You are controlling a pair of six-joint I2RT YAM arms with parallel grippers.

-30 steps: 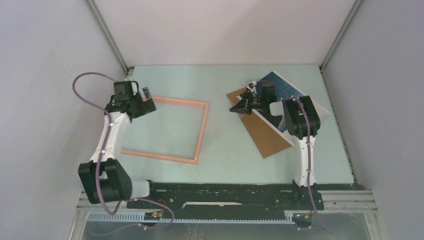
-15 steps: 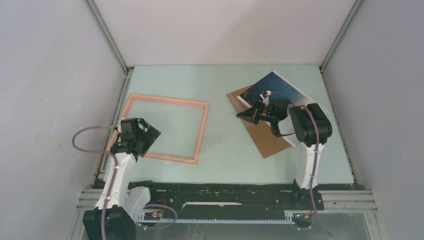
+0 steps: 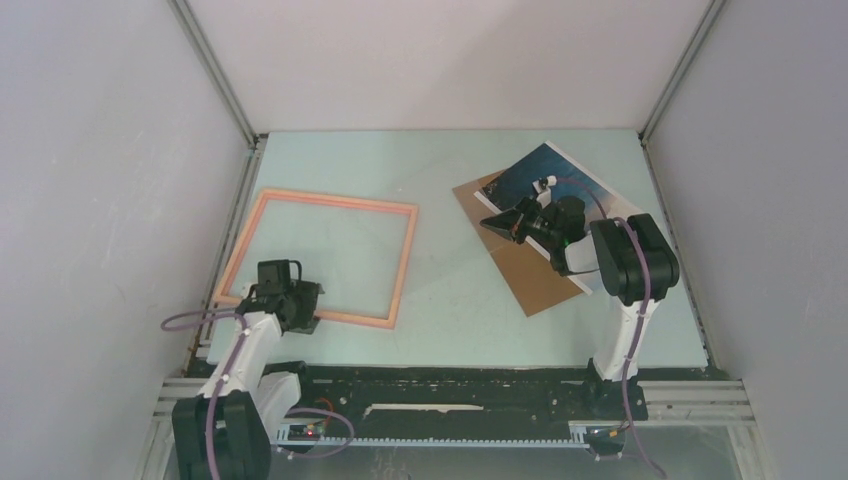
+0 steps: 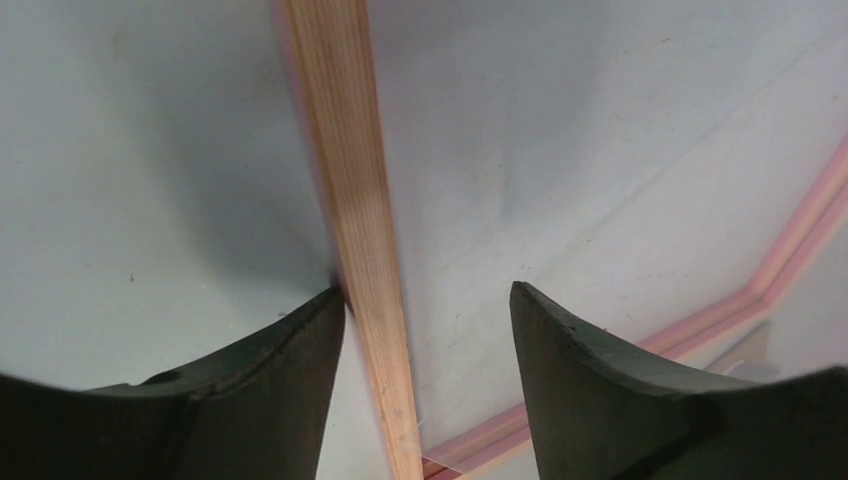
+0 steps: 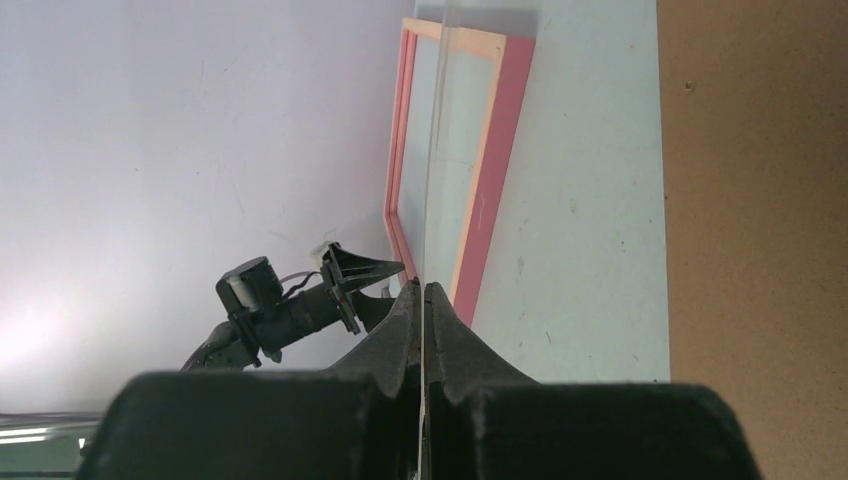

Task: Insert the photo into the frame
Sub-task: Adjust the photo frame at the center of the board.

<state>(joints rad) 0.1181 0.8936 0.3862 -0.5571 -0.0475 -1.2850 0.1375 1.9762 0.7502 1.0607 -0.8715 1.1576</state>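
Observation:
The salmon-pink frame (image 3: pixel 405 260) lies flat on the left half of the table. My left gripper (image 3: pixel 296 305) is open and straddles its near rail (image 4: pixel 350 200). The left finger touches the rail and the right finger stands apart from it. The dark blue photo (image 3: pixel 550 175) lies at the back right, partly on a brown backing board (image 3: pixel 530 280). My right gripper (image 3: pixel 500 221) is at the photo's left edge. In the right wrist view its jaws (image 5: pixel 424 288) are shut on a thin sheet seen edge-on (image 5: pixel 432 150), apparently a clear one.
The brown board (image 5: pixel 760 200) sticks out toward the table's middle from under the photo. Enclosure walls stand close on the left, right and back. The frame (image 5: pixel 490 170) and my left gripper (image 5: pixel 370 270) also show in the right wrist view.
My left arm swung from the frame's far left corner down to its near rail. My right gripper shifted slightly right and up at the photo's edge.

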